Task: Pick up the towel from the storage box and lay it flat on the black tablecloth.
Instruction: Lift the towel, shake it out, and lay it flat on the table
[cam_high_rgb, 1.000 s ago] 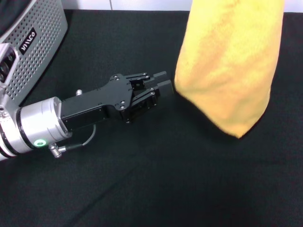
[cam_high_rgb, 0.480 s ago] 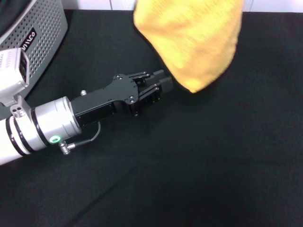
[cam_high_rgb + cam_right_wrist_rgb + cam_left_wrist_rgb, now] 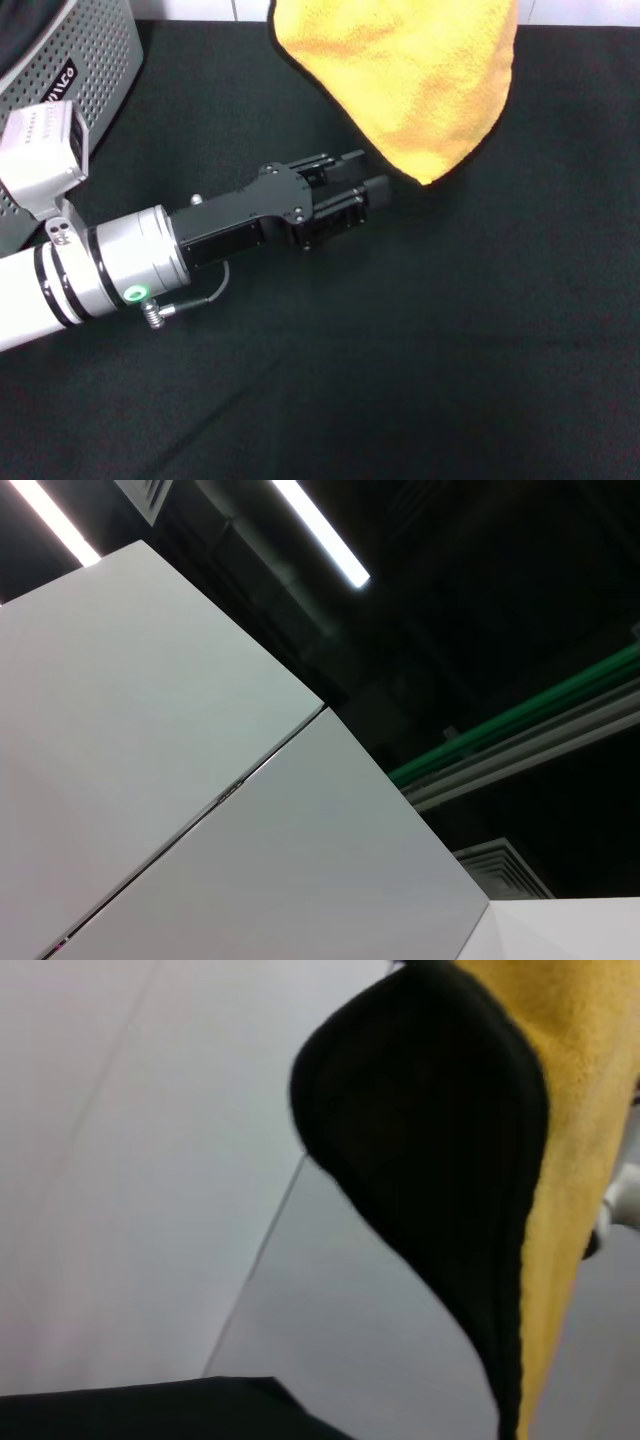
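Head view, from my left: the light grey perforated storage box (image 3: 75, 75) sits well behind my left gripper (image 3: 368, 178), already emptied of the soft bright yellow towel (image 3: 410, 80), which hangs above the large plain black tablecloth (image 3: 450, 350). My left arm reaches low and nearly level across the cloth, jaws narrowly parted on nothing, tips just beside the towel's dangling corner. I judge the spreading step is next: pinch that corner, pull it flat. My right gripper isn't visible.
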`<state>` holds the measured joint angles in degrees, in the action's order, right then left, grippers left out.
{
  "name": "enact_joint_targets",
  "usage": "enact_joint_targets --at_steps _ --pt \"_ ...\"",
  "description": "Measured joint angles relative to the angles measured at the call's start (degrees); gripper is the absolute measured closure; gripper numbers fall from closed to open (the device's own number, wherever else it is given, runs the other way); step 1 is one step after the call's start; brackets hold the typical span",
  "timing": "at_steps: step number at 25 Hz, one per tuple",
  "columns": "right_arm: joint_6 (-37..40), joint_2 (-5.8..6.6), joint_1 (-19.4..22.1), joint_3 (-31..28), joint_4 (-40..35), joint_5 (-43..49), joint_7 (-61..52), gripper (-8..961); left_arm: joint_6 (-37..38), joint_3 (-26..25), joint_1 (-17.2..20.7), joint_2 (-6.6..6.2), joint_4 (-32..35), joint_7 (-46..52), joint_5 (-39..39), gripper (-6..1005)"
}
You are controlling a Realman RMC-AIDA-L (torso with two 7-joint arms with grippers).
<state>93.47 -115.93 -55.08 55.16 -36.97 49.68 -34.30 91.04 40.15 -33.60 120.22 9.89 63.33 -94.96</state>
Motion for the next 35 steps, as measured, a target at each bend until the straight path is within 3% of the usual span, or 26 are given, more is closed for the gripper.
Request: enact_joint_targets --at_steps 9,35 --pt "-0.4 0.00 0.3 0.5 0.2 -0.1 0.3 949 5.3 1.2 -0.6 -0.25 0.2 3.6 0.0 466" --pt "-0.1 -0.17 -0.3 1.9 2.3 -2.5 0.4 949 3.1 1.7 -2.3 0.28 -2.0 4.1 0.1 468"
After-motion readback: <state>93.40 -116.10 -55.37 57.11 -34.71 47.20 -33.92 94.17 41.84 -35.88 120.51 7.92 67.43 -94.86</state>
